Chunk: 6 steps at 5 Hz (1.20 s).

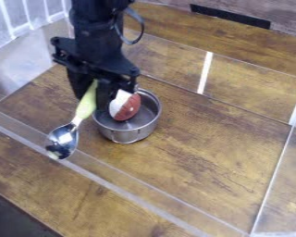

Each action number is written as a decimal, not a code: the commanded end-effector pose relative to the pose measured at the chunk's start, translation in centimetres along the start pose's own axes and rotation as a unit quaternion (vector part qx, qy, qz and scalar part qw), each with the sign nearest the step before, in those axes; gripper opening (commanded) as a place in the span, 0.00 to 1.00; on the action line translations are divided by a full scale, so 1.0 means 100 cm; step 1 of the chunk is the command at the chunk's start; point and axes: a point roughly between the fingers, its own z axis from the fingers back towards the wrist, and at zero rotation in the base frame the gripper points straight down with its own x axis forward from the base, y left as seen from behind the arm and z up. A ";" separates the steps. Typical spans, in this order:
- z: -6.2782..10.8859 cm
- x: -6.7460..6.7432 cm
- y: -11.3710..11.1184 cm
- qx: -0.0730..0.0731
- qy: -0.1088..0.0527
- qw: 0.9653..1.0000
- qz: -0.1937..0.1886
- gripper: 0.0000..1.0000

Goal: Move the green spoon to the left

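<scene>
The green spoon (74,121) hangs tilted with its yellow-green handle up in my gripper (93,92) and its shiny silver bowl (60,143) low over the wooden table, left of the pot. My gripper is shut on the handle's upper end. The black arm rises above it toward the top of the view.
A small metal pot (126,124) stands just right of the spoon, holding a white-handled, red-headed utensil (126,105). Clear acrylic walls (138,190) fence the wooden table along the front and sides. A clear stand (58,43) sits at the back left.
</scene>
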 end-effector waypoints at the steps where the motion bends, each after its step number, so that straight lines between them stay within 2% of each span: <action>1: 0.005 0.010 0.026 0.015 -0.011 0.999 0.046 0.00; 2: -0.004 0.014 0.046 0.028 0.000 0.996 0.082 0.00; 3: -0.024 0.011 0.057 0.035 0.009 0.992 0.123 0.00; 4: -0.043 0.008 0.051 0.031 0.013 0.990 0.140 0.00; 5: -0.052 0.017 0.033 0.014 0.012 0.992 0.125 0.00; 6: -0.057 0.025 0.035 0.008 0.008 0.992 0.123 0.00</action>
